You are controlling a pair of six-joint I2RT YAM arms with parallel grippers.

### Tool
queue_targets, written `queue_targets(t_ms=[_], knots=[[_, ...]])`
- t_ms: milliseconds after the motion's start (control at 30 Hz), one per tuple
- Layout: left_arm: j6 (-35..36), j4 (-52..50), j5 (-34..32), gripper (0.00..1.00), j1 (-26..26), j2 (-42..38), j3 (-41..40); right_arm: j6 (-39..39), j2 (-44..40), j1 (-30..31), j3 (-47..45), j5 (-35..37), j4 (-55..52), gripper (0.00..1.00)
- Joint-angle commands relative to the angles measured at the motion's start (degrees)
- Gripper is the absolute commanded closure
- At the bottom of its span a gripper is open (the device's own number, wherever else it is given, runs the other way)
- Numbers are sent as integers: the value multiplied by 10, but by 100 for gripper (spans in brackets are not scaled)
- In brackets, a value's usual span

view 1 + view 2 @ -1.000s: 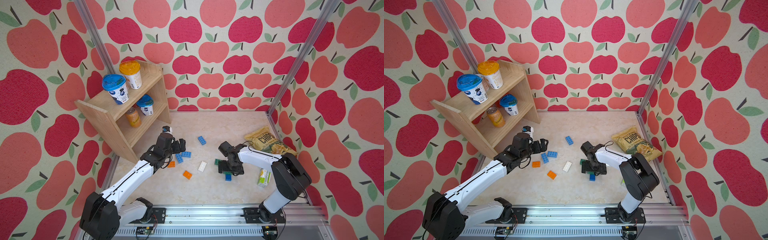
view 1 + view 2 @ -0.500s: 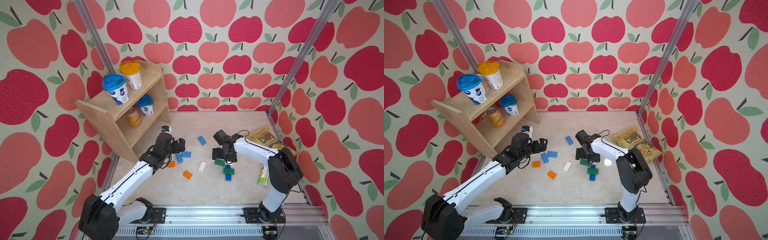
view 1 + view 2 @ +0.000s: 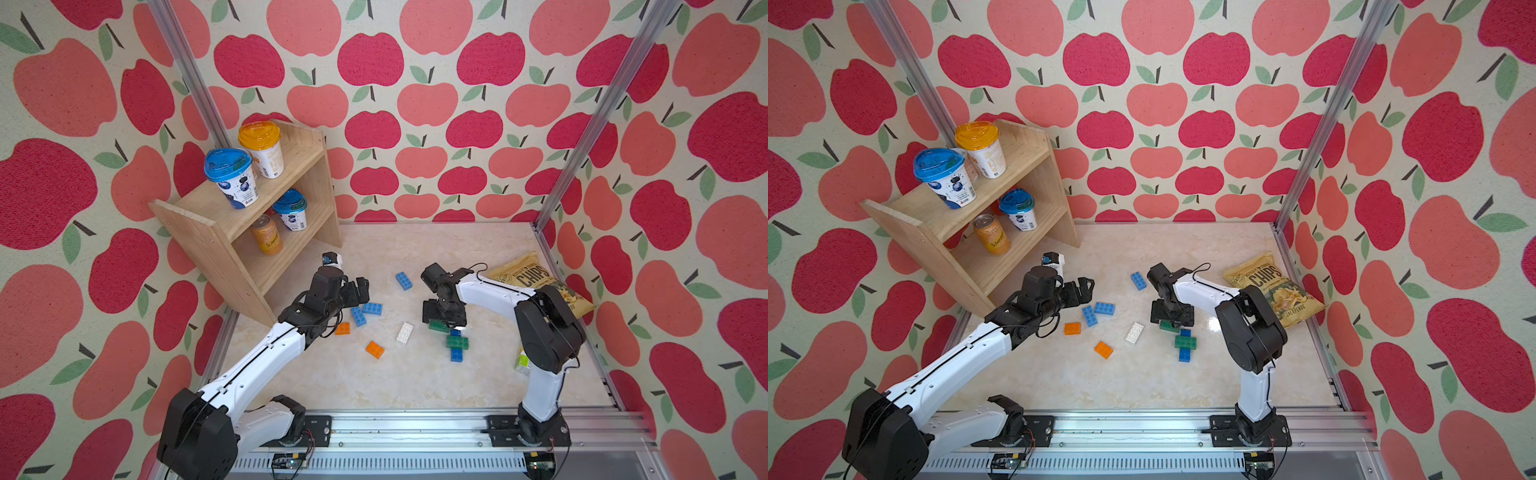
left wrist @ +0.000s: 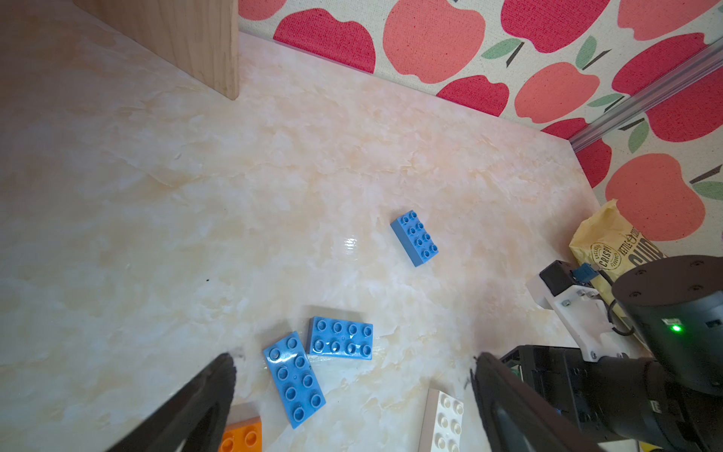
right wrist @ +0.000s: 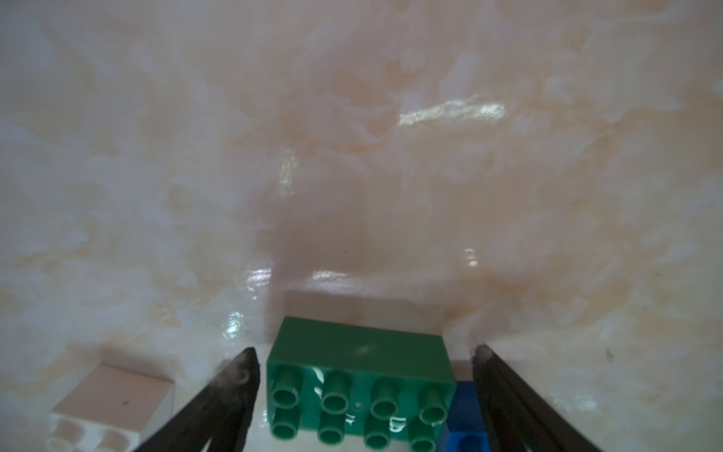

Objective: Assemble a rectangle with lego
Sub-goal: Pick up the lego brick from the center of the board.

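Lego bricks lie scattered on the marble floor. My right gripper (image 5: 364, 352) is open and straddles a loose green brick (image 5: 360, 379) (image 3: 437, 326), with a gap on each side. Beside it, another green brick (image 3: 457, 342) lies across a blue one (image 3: 456, 355). My left gripper (image 4: 352, 360) (image 3: 359, 291) hangs open above two blue bricks (image 4: 340, 338) (image 4: 294, 377). A white brick (image 3: 404, 332), two orange bricks (image 3: 375, 349) (image 3: 342, 328) and a lone blue brick (image 3: 403, 280) lie between the arms.
A wooden shelf (image 3: 249, 232) with cups and a can stands at the back left, close to my left arm. A chips bag (image 3: 536, 278) lies against the right wall, and a small carton (image 3: 523, 359) sits beside the right arm's base link.
My right gripper left the green-and-blue stack, swung toward the back, then came down around the loose green brick with its jaws slightly narrower. The left arm has barely moved.
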Motion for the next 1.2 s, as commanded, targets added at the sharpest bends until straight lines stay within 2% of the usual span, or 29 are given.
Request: queue_targets(t_ms=[0,133,333,467,633,733,967,1167], knots=[[7,-7,-8,3,3,-13,-9,-3,1,-2,-9,-11,-6,14],[5,-6,-8,3,4,-14,-11,-5,-1,-1,-20,-13,-4,23],[3,-4,-7,3,4,-13,-11,-10,-1,-1,-24,-15,6,30],[4,-5,-9,3,5,-14,-10,-11,1,-1,-24,-14,7,31],[4,-6,-9,2,5,-16,-10,-14,-2,3,-17,-6,7,43],[5,-7,-9,3,6,-16,-10,-12,-9,9,0,17,-4,46],[6,-6,-6,3,6,-16,-10,4,-55,19,20,53,-19,50],[7,-3,-1,3,7,-14,-7,36,-132,27,-21,67,-30,53]])
